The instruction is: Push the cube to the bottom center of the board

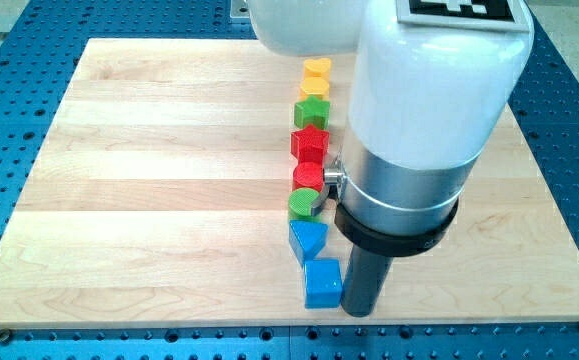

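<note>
Tip (358, 312) holds nothing, touches blue cube (322, 283) from the right; cube near bottom center, nudge gently.

White arm housing (424, 70) fills upper right of frame, extending to top centre; grey metal collar below it, black ring beneath; dark rod drops straight down; my tip (357, 313) at lower centre-right, near frame bottom.

Pale smooth wooden board (149, 180), glossy white arm (429, 90).
</note>
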